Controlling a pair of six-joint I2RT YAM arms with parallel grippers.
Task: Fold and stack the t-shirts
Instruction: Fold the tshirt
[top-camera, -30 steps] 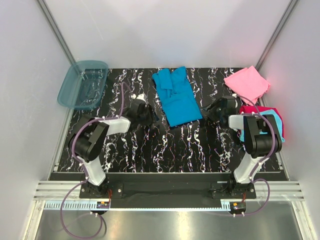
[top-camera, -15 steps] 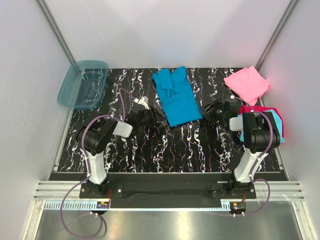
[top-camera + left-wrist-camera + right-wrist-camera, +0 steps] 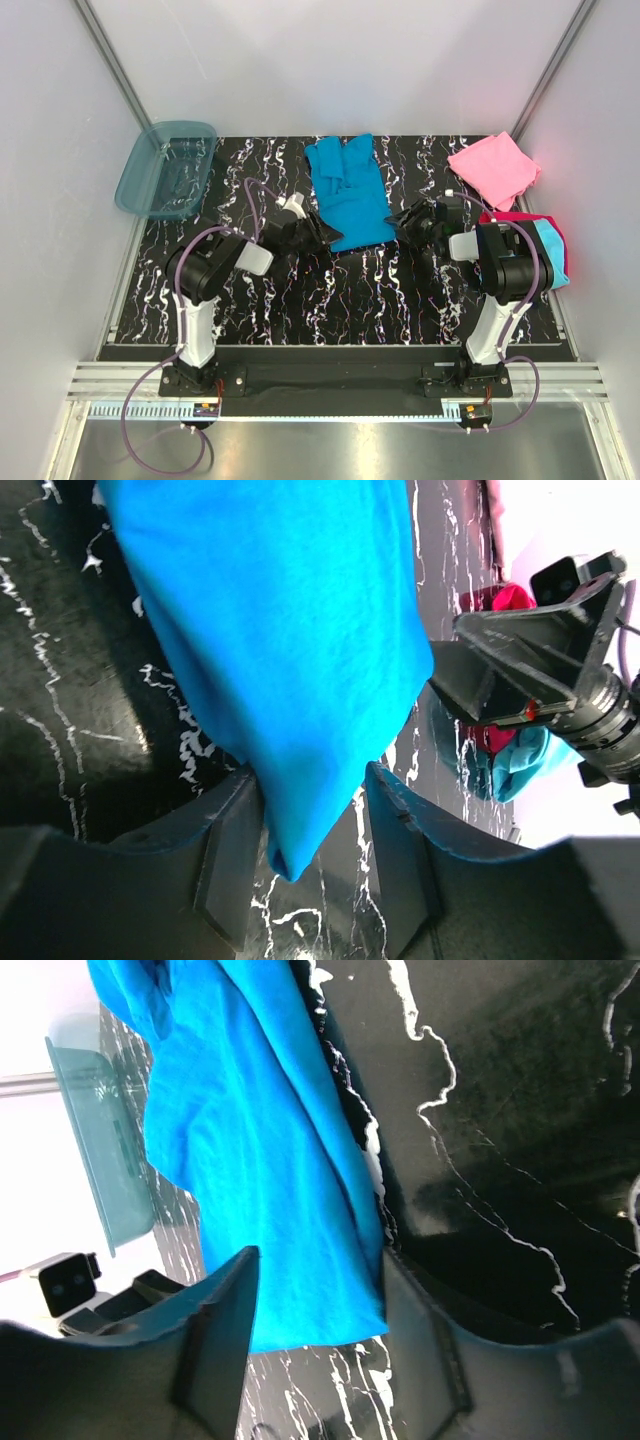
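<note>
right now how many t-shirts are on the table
4. The teal-blue shirt lies mid-table toward the back, the pink shirt in the far right corner. The magenta-red shirt and cyan shirt are piled at the right edge; the right arm may hide more.

The right arm [image 3: 505,265] hides much of the red shirt [image 3: 510,216] and cyan shirt [image 3: 555,250] at 3 o'clock. Both wrist views crop the teal shirt [image 3: 280,630], perhaps by half.

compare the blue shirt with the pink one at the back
The blue shirt is a long strip, rumpled at its far end; the pink shirt is a compact, roughly square fold. The left gripper and right gripper straddle the blue shirt's near corners; neither touches the pink shirt. Both lie on the table.
</note>
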